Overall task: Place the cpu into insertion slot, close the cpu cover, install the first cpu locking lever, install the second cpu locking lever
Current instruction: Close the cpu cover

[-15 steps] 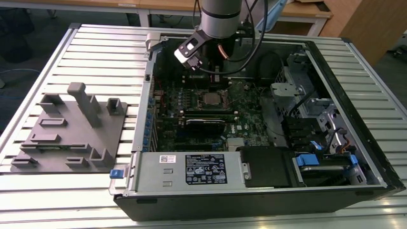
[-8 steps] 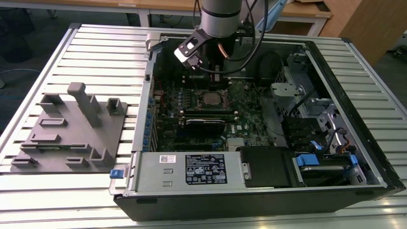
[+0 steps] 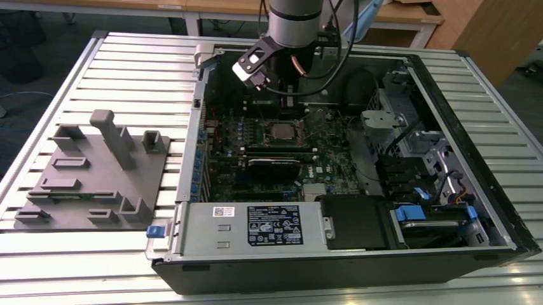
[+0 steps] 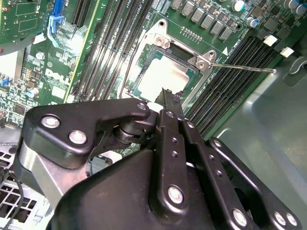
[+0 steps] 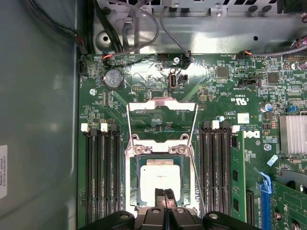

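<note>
On my feed the cpu [image 5: 160, 179] has a dull silver-grey metal top. Around it the board [image 5: 117, 103] is glossy green; the cover [image 5: 162, 101] beside it is bright bare metal. The gripper [image 5: 164, 194] over the cpu shows smooth black links with a slight sheen and shiny rivets.

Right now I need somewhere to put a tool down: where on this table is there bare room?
Free: the silver slatted table beyond the grey moulded fixture plate, and the strip along that plate's near edge. Crowded: the open black computer case, where, in the first wrist view, the black gripper hangs over the green motherboard.
</note>
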`<action>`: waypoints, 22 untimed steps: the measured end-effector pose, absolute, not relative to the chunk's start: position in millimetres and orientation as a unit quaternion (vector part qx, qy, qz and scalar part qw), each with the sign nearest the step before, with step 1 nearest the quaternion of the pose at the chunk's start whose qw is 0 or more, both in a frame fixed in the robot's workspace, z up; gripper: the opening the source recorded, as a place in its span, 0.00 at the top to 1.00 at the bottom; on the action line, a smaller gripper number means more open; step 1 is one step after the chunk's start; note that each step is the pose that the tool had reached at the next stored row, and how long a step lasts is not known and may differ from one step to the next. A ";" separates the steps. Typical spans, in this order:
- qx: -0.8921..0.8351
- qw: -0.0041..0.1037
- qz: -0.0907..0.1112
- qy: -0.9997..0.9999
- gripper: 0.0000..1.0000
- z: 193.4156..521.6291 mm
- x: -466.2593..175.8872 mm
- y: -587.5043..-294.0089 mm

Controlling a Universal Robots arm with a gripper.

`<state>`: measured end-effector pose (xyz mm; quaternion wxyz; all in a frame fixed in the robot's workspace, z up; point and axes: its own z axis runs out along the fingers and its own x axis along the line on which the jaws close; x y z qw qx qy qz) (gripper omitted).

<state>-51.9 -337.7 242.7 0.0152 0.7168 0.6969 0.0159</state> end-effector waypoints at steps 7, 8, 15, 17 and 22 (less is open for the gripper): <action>0.717 0.015 0.016 0.697 0.90 244.0 -51.9 -337.8; 0.717 0.015 0.016 0.697 0.90 244.3 -51.9 -337.8; 0.717 0.015 0.016 0.697 0.90 247.3 -51.9 -337.8; 0.717 0.015 0.016 0.697 0.90 248.5 -51.9 -337.7; 0.717 0.015 0.016 0.697 0.90 250.6 -51.9 -337.7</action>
